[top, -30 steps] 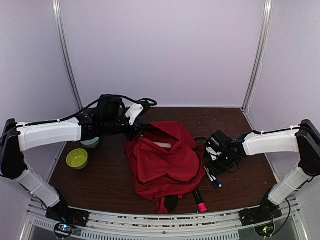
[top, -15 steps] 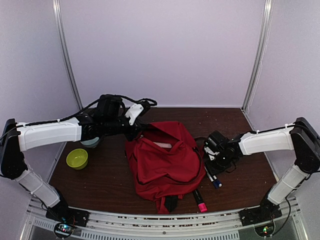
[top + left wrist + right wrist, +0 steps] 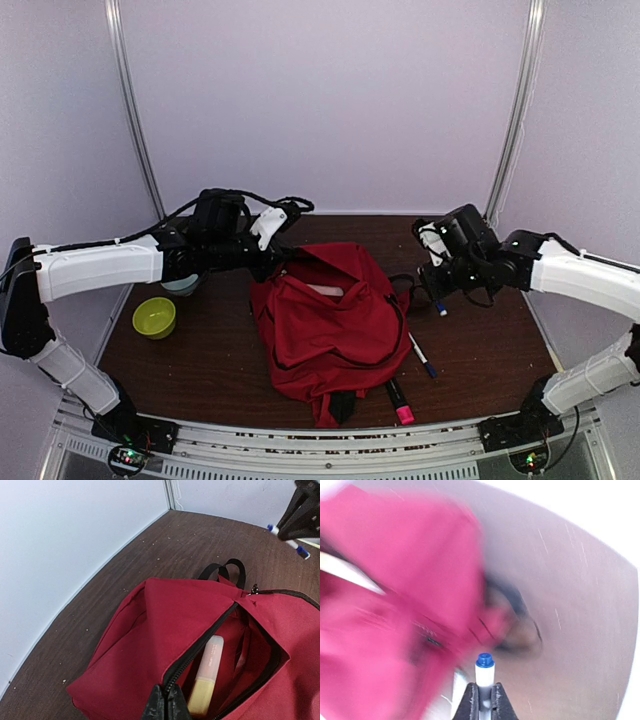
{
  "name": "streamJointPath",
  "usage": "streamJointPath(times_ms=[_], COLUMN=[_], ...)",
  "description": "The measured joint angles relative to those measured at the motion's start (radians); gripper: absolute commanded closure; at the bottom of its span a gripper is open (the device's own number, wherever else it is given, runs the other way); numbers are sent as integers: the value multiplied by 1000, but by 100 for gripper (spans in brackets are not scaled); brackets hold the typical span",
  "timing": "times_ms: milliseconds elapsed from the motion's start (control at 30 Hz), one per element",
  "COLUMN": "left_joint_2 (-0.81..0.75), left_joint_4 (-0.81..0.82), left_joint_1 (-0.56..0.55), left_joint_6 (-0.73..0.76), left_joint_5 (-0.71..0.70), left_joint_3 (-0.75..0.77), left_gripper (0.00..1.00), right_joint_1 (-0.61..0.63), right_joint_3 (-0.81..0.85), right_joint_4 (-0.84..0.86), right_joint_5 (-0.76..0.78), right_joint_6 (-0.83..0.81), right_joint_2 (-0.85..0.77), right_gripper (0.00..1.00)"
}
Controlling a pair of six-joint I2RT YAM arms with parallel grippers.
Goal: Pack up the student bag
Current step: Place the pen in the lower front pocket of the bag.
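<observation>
Left gripper pinches student bag rim; right gripper clamps 1 blue-capped pen, seemingly aloft.

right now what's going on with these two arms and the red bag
The left gripper is shut on the zipper edge of the red backpack, pulling its mouth open. The right gripper is shut on a blue-capped pen, held in the air just off the bag's right side, not yet over the opening. A pale marker already lies inside. A second pen and a pink highlighter wait on the table; a green bowl sits to the left.
</observation>
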Motion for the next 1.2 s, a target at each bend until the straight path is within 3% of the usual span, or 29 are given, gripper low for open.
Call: streamJointPath(times_ms=[100, 200, 300, 433, 600, 667, 733, 800, 1000, 1200], left_joint_2=[0, 0, 0, -2, -5, -11, -15, -15, -15, -15], left_joint_4=[2, 2, 3, 13, 10, 10, 10, 10, 9, 6], left_joint_1=[0, 0, 0, 0, 0, 0, 0, 0, 0, 0], left_joint_6=[-4, -14, -25, -35, -36, -36, -36, -36, -36, -36], left_joint_5=[3, 6, 12, 17, 13, 12, 12, 12, 13, 10], left_joint_3=[0, 0, 0, -6, -8, -12, -16, -17, -17, -17], left_gripper=[100, 100, 100, 100, 100, 100, 100, 100, 100, 100], right_joint_1=[96, 164, 173, 172, 173, 172, 172, 172, 177, 166], right_joint_3=[-20, -109, -123, -30, 36, 24, 3, -13, 23, 92], right_joint_4=[261, 628, 936, 1078, 1056, 1048, 1049, 1028, 822, 549], right_joint_5=[-107, -275, -423, -532, -540, -517, -482, -433, -308, -148], right_joint_6=[-139, -264, -338, -412, -566, -614, -642, -662, -623, -326], right_joint_2=[-119, -118, 32, 270, 392, 391, 388, 385, 299, 6], right_gripper=[100, 100, 100, 100, 97, 80, 52, 40, 39, 39])
